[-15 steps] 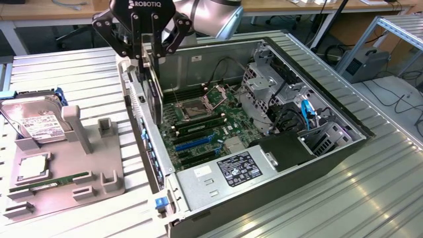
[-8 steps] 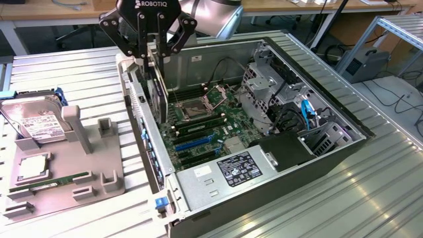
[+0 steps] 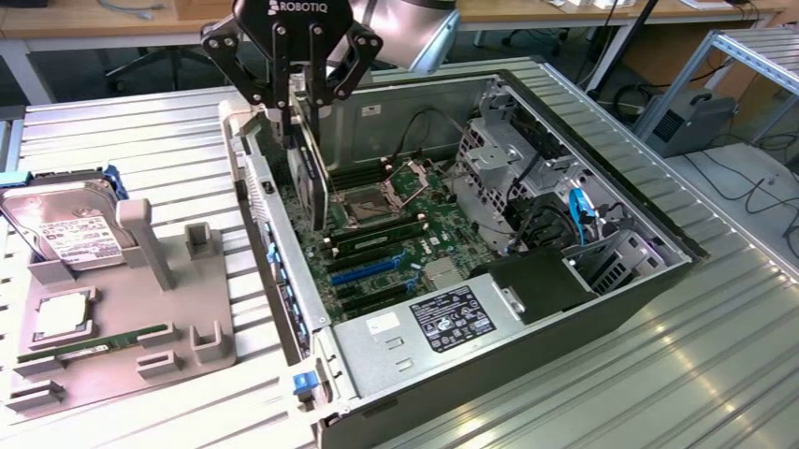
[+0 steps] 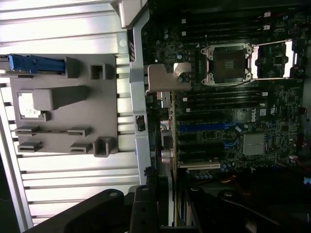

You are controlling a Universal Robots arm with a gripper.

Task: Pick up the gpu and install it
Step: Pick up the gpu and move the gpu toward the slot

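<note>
A black two-fingered pincer [image 3: 303, 105] on a robot arm hangs over an open grey metal computer case [image 3: 624, 281] that lies on its side on a ribbed silver metal bench [image 3: 699, 374]. The pincer is closed on the top of the gpu [image 3: 313, 178], a thin flat card with a green circuit board, a dark face and a pale metal end bracket. The gpu is held upright on end and reaches down into the case, close to the case wall at the exterior view's left. Its lower end is over the green motherboard [image 3: 431, 245], just beside the square silver processor socket [image 3: 374, 201] and above the row of blue and black slots [image 3: 369, 268]. Whether the card touches the board cannot be told.

In the wrist view the motherboard [image 4: 228, 121] lies below the camera, with the processor socket [image 4: 227, 63] and the blue slots [image 4: 206, 128] plain to see.

On the bench at the exterior view's left, next to the case, sits a flat grey plastic holder [image 3: 175, 318]. It carries a silver hard drive with a white label [image 3: 69, 234], propped at a tilt, and a slim green memory stick [image 3: 97, 343] lying near its front edge.
</note>
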